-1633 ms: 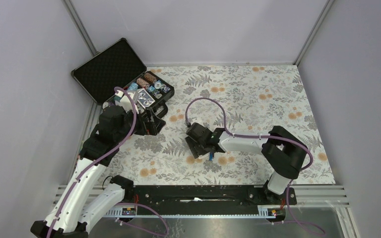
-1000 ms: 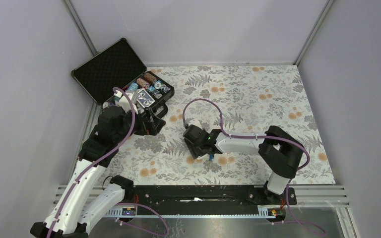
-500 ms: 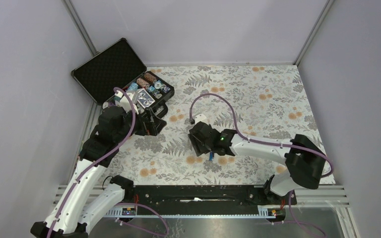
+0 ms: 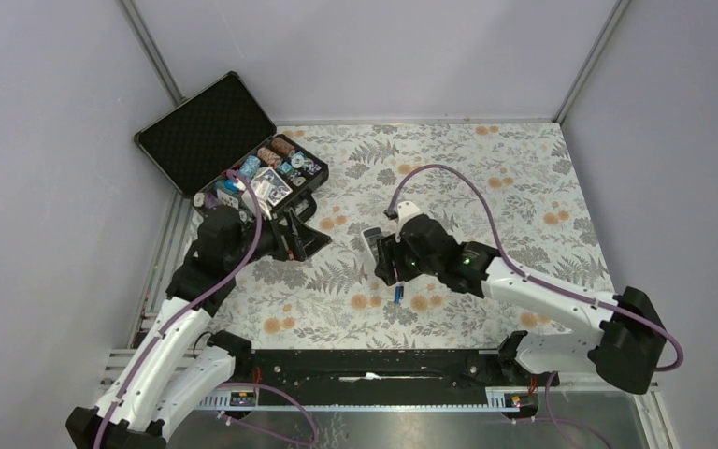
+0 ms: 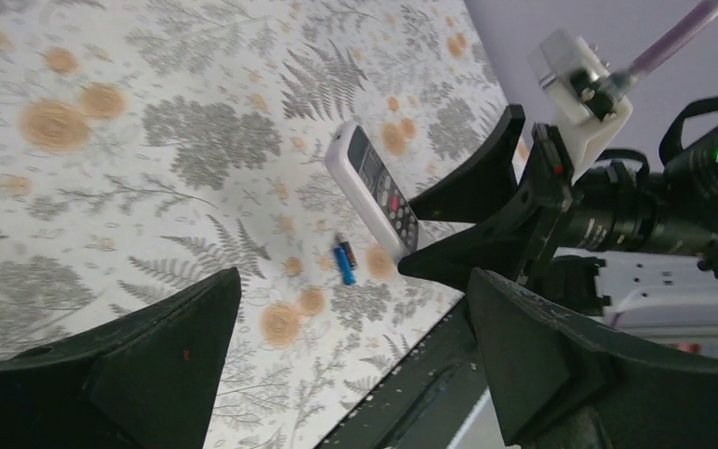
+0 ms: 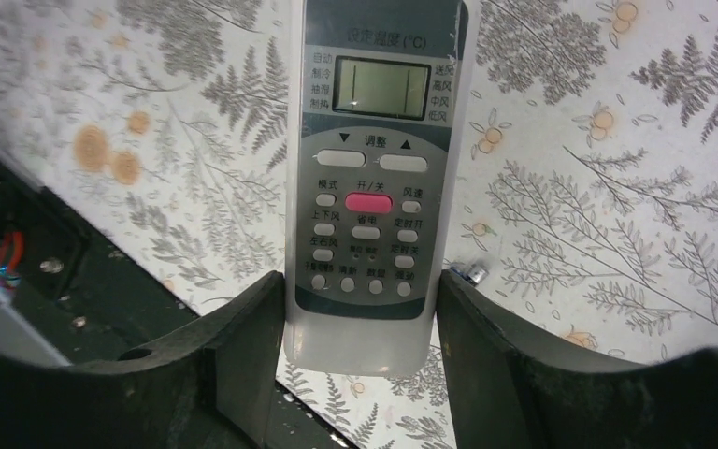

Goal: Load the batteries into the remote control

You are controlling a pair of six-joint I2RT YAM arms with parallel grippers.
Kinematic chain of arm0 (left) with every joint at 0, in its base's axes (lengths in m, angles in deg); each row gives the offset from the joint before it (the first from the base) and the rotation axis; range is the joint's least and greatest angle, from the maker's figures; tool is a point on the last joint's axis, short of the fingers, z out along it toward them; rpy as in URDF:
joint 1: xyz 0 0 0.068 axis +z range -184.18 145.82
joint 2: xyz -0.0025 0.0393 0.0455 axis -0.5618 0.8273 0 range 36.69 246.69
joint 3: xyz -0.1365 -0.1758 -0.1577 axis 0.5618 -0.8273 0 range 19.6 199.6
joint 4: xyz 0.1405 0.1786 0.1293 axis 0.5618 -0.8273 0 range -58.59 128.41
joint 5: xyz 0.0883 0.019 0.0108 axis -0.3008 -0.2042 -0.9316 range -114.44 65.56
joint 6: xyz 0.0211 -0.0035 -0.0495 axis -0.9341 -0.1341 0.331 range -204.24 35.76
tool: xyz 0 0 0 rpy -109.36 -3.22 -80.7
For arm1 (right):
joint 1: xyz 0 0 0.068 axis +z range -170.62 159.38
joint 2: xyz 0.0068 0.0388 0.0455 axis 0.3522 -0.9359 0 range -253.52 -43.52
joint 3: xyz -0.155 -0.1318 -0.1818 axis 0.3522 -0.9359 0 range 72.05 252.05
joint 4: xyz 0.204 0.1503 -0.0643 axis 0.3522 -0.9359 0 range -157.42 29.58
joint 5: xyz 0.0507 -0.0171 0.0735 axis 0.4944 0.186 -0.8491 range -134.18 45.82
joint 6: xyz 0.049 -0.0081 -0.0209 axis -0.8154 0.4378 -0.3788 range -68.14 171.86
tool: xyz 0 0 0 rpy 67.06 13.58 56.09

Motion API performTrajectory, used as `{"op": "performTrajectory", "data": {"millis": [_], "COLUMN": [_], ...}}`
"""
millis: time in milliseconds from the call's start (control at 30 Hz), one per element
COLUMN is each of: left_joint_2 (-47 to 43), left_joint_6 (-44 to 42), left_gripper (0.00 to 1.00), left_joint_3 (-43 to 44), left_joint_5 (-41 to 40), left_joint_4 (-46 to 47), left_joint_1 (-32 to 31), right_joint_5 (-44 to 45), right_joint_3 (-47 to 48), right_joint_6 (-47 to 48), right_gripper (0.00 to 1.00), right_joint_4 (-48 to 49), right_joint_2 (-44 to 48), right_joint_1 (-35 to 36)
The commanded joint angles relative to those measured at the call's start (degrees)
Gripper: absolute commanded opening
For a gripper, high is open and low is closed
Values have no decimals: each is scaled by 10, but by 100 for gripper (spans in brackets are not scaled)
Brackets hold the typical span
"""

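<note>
Floral tablecloth (image 4: 486, 178) fills the frame; at centre, right claw (image 6: 360, 292) clamps remote (image 6: 379, 140) by its button end, probably to flip it; left claw (image 5: 353, 281) gapes wide; batteries (image 4: 397, 296) lie just below.

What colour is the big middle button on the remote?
Pink. The button on the remote control shows best in the right wrist view.
</note>
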Motion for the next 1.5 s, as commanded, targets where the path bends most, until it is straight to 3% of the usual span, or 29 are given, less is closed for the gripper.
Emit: {"op": "performTrajectory", "data": {"millis": [0,433,767,1000,1200,1467], "left_joint_2": [-2,31,56,88,115,136], "left_joint_6": [84,243,351,420,478,506], "left_gripper": [99,99,99,99,99,99], "left_joint_3": [-46,-145,-181,-196,-203,-200], "left_joint_5": [82,181,224,249,256,257], "left_joint_4": [152,416,599,703,788,813], "left_joint_1": [4,3,3,3,2,-1], "right_joint_5": [-132,-385,-538,-598,-600,-593], "right_joint_3": [-9,-40,-78,-110,-106,-90], "right_joint_6": [-6,-98,-240,-336,-336,-313], "right_gripper": [0,0,0,0,0,0], "right_joint_4": [45,142,326,472,481,458], "right_joint_2": [44,109,114,96,86,69], "right_joint_1": [-36,-119,-152,-152,-153,-152]}}
